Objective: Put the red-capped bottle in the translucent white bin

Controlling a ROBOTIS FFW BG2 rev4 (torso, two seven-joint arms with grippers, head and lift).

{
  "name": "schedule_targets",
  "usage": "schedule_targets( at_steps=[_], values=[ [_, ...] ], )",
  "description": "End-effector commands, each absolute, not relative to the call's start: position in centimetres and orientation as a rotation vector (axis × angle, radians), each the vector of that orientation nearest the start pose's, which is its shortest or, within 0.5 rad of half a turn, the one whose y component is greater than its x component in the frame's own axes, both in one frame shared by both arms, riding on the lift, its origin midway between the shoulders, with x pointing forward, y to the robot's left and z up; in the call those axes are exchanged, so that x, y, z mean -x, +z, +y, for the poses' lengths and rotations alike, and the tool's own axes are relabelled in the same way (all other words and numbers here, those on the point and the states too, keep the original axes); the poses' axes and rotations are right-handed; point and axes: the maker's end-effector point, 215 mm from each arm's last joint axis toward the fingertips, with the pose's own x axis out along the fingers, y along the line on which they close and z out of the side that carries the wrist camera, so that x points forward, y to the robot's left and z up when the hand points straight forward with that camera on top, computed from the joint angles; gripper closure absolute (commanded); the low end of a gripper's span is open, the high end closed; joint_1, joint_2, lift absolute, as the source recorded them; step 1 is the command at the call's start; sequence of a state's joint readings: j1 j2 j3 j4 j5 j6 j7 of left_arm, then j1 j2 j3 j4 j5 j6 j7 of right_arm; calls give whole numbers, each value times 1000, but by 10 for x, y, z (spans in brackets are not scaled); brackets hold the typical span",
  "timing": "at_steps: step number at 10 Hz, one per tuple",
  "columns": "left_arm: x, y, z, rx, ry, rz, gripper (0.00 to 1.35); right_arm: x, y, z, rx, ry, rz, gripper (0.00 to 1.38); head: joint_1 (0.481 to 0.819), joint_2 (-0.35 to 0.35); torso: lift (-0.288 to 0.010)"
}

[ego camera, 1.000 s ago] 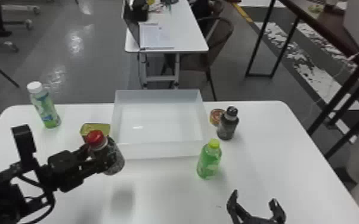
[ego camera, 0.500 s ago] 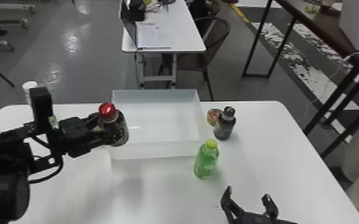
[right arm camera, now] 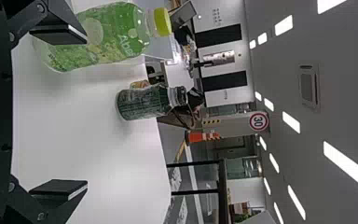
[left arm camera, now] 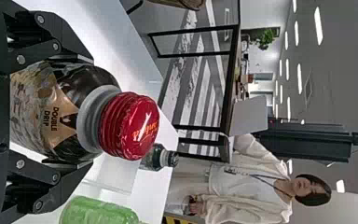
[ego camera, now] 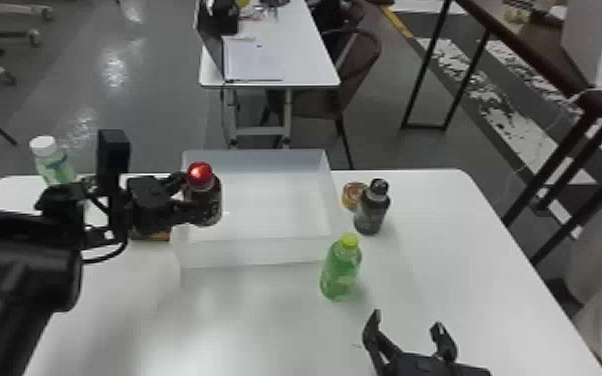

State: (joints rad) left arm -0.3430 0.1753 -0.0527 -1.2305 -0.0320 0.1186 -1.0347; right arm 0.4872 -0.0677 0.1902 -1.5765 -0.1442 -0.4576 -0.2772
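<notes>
One white table (ego camera: 440, 270) under bin (ego camera: 255, 254); grey floor (ego camera: 160, 95), chair (ego camera: 317, 107) beyond.

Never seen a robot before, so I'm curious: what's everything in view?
Table: one, white, front
Translucent white bin: one, on the table
Red-capped bottle: one, dark, held at bin's left side
Green bottle: one, yellow-capped, near bin's front right corner
Dark bottle: one, black-capped, right of bin
Small container: one, yellow-orange, beside dark bottle
White-capped bottle: one, greenish, table's far left
Half-hidden item: one, yellowish, left of bin
Back table: one, white, behind
Chair: one, dark, at back table
Traffic cone: one, orange, background
Left pincer: one, black, around red-capped bottle
Right pincer: one, black, front right, open
</notes>
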Motion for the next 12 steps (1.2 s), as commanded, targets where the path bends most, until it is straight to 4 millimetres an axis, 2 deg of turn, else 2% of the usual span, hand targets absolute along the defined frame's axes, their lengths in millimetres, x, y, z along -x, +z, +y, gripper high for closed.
schedule_targets(
  at_steps=[1,2,4,5,6,7,8,10,12],
  values=[
    [-605,-384,105,-142,-1026,246,822,-395,-457,-212,-148,-141,64,193,695,-112,-75],
    [-609,-397,94,-141,-1045,276,822,-397,-456,-211,-150,-138,61,193,695,-111,-75],
    [-620,-408,87,-292,-1065,360,818,-399,-456,-208,-155,-129,59,193,695,-124,-75],
    [-624,-411,85,-379,-1074,389,610,-399,-457,-207,-156,-128,60,193,695,-129,-75],
    [-626,-409,86,-372,-1063,379,377,-399,-457,-208,-157,-129,60,193,695,-131,-75],
    [-630,-402,86,-367,-1055,350,203,-398,-458,-208,-161,-131,63,193,695,-131,-75],
    [-632,-395,85,-367,-1056,333,134,-398,-458,-208,-160,-131,61,193,695,-130,-75],
    [-634,-365,85,-349,-1035,253,122,-398,-457,-208,-162,-130,58,193,695,-131,-75],
    [-624,-330,99,-274,-956,162,122,-399,-456,-208,-161,-129,56,193,695,-129,-75]
  ],
)
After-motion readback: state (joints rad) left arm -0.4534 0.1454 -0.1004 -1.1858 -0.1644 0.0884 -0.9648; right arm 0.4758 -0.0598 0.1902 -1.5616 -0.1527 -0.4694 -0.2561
